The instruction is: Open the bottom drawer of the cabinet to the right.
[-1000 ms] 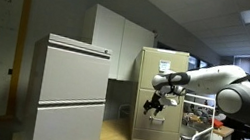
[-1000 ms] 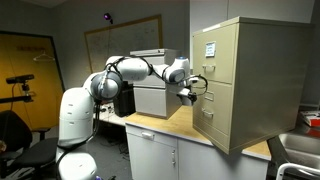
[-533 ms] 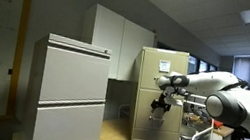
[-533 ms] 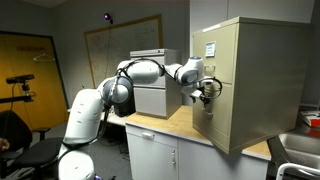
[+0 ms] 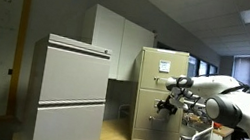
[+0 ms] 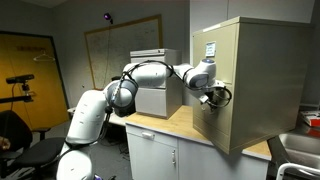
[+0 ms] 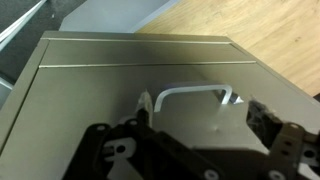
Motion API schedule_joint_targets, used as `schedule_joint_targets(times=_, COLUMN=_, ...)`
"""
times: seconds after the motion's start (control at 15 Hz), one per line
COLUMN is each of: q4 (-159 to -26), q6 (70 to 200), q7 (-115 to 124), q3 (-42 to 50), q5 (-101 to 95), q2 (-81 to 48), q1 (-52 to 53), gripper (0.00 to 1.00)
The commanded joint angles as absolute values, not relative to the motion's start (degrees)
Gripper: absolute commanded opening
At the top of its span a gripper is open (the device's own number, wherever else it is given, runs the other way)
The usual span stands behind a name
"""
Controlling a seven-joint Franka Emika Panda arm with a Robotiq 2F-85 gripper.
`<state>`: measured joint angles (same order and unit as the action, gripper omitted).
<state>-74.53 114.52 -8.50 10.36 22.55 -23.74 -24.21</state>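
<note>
The tall narrow beige-yellow cabinet (image 5: 160, 71) stands on a wooden counter and shows in both exterior views (image 6: 250, 80). Its upper front bears a white paper sheet (image 5: 165, 65). My gripper (image 5: 168, 106) is just in front of the lower front in both exterior views (image 6: 213, 98). In the wrist view the bottom drawer (image 7: 90, 100) fills the picture, with its bright metal handle (image 7: 190, 90) in the middle. My gripper (image 7: 203, 110) is open. Its dark fingers (image 7: 262, 112) stand on either side of the handle, not closed on it.
A wider light-grey cabinet (image 5: 72, 97) stands beside the beige one, seen behind my arm from the other side (image 6: 150, 100). White wall cupboards (image 5: 110, 37) hang behind. The wooden counter (image 6: 170, 122) runs in front of the cabinet and shows past the drawer's edge (image 7: 250, 20).
My arm has stretched out towards the beige cabinet. The gripper has moved from free air in front of it to just before the drawer front, at the handle.
</note>
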Motion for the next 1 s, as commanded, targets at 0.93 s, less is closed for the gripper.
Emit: schedule_joint_targets(times=0.93, q4=-87.5, q6=122.9, q7=-9.0, q3=9.9, q5=45.9, q2=-24.4, q1=-28.3, gripper=1.00)
